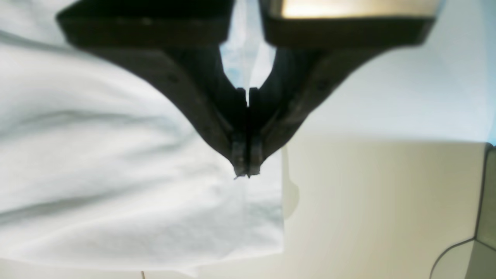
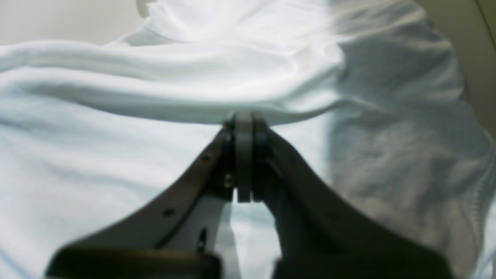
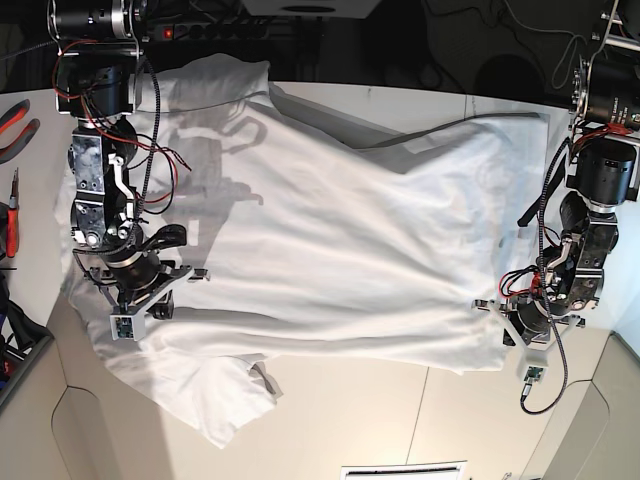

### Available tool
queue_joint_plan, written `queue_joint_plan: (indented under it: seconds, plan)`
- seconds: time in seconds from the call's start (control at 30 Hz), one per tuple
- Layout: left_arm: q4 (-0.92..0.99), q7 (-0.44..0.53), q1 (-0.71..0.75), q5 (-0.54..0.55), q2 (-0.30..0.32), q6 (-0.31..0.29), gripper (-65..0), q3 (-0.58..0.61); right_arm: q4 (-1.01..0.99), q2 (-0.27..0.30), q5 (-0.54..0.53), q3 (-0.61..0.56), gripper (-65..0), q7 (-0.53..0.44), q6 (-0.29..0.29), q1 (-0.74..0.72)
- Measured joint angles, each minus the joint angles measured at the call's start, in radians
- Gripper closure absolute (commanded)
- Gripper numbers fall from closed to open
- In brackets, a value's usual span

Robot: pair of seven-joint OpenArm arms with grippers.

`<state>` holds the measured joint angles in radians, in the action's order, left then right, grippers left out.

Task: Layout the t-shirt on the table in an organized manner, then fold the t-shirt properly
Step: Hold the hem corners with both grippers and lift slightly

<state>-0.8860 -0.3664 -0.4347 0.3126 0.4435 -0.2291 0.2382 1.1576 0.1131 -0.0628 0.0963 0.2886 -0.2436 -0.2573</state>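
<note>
The white t-shirt (image 3: 330, 240) lies spread out across the table (image 3: 400, 420). The left gripper (image 1: 247, 170) is pressed tight together, empty over the shirt near its edge. The right gripper (image 2: 243, 124) is squeezed tight too, empty above the cloth.

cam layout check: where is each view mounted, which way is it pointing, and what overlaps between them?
Left wrist: sits on the left arm, looks along the shut left hand empty over the t-shirt near its edge; table beyond.
Right wrist: sits on the right arm, looks along the shut right hand empty above the cloth.
Base: overhead, facing down on the table; both arms show, left hand at its right, right hand at its left.
Shared: the t-shirt appears in all three.
</note>
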Motion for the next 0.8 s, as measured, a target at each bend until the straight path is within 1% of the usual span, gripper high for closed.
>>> queue_joint_plan:
  seconds: [0.27,0.8]
  plan:
    - [0.000,0.000,0.000,0.000,-0.014,0.000,0.0,0.000,0.000,0.000,0.000,0.000,0.0,0.000,0.000,0.000]
    - [0.000,0.000,0.000,0.001,-0.014,0.000,0.0,0.000,0.000,0.000,0.000,0.000,0.0,0.000,0.000,0.000]
